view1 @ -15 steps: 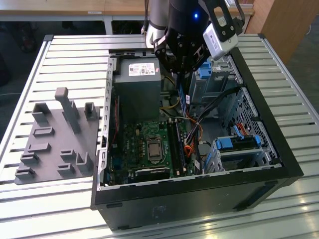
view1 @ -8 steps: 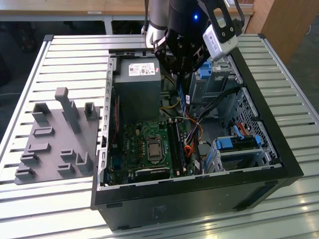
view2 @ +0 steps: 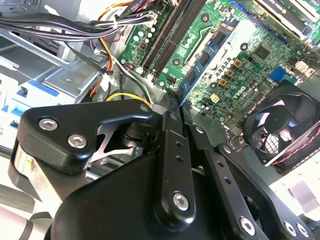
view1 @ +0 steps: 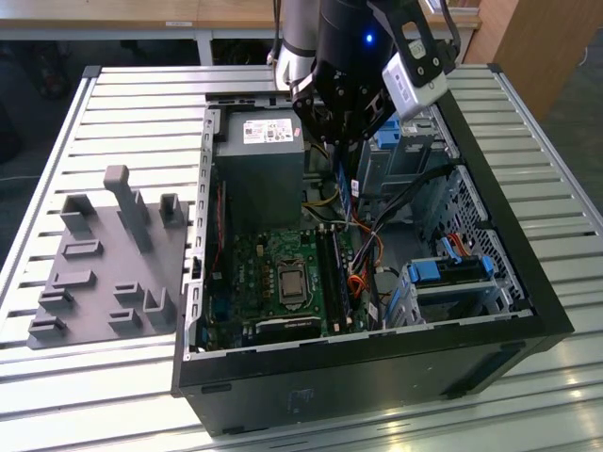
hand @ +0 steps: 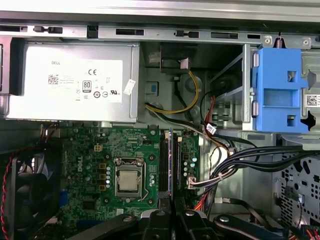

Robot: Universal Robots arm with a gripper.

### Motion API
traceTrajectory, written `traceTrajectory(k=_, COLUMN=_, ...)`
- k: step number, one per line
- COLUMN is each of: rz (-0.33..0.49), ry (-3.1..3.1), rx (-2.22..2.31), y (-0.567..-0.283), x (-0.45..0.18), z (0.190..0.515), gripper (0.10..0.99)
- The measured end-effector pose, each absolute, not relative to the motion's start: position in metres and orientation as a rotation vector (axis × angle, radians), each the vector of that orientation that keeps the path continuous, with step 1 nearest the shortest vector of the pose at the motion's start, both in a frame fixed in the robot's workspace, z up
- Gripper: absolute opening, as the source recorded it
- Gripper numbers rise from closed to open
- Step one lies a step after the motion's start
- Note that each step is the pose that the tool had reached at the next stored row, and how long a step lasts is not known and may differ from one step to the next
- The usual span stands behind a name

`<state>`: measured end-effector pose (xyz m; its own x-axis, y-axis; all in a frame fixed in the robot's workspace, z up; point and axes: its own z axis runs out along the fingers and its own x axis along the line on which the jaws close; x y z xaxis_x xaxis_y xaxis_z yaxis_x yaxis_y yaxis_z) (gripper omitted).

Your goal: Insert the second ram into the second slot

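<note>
The black computer case (view1: 377,377) lies open on a slatted metal table (view1: 94,395). A grey tray of blocks (view1: 104,273) sits beside it on the exterior view's left. Just behind the case's near wall lies the green motherboard (view1: 273,254) with its processor socket (view1: 290,282). The long dark memory slots (view1: 332,273) run next to the socket, towards the exterior view's right. A blue drive bracket (view1: 452,273) sits further to that side.

Above the far end of the slots hangs the gripper (view1: 341,151). Its claw is pressed together on the second ram (view1: 346,188), a thin dark-blue stick held on edge and pointing down into the case. In the second wrist view the gripper (view2: 175,102) pinches the stick (view2: 200,67) at one end, over the board and near a black fan (view2: 280,127). In the first wrist view the stick (hand: 171,155) appears edge-on, running in line with the memory slots (hand: 162,160). Whether its lower edge touches a slot cannot be told.

To the left of the gripper in the exterior view, the grey power supply (view1: 259,160) stands against the far wall of the case.
</note>
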<state>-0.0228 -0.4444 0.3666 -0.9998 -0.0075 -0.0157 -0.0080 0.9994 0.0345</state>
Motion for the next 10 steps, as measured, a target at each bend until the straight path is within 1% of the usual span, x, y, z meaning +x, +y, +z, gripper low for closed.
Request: traceTrajectory(k=10, rz=0.054, ry=3.126, rx=-0.012, y=-0.4444, x=-0.0228, z=0.3622, gripper=0.137)
